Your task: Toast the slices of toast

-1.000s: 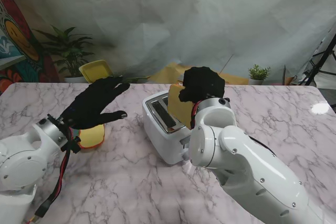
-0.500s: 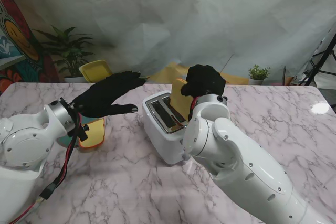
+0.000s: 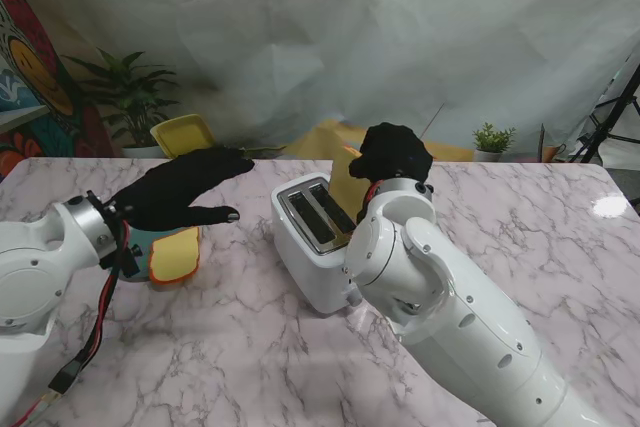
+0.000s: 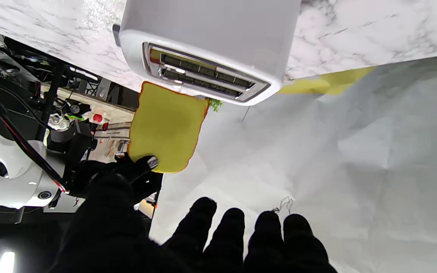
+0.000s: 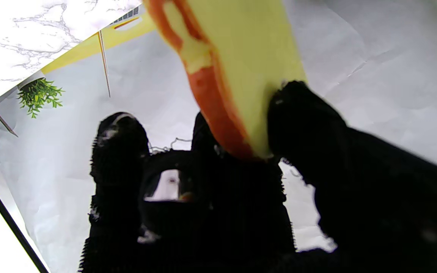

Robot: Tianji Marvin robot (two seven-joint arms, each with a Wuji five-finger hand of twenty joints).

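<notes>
- I can read no brand, label or writing on the toaster (image 3: 316, 239), on the toast or anywhere else in these views.
- My right hand (image 3: 392, 159) pinches a toast slice (image 3: 346, 187) by one end, thumb on one face and fingers on the other.
- That slice is pale yellow with an orange-brown crust; it hangs upright on edge just over the toaster, at the slot on my right, and I cannot tell whether its lower edge has entered.
- The toaster is white with two long chrome-rimmed slots, and stands on the marbled bench (image 3: 230, 347) between my two arms.
- From my left wrist, both slots (image 4: 203, 76) look dark inside, with no bread in them.
- My left hand (image 3: 180, 189) is spread and holds nothing, fingers stretched out towards the toaster, hovering over the bench.
- A second toast slice (image 3: 174, 253) lies on a teal plate on the bench to my left, just nearer to me than that hand, the same yellow with a darker rim.
</notes>
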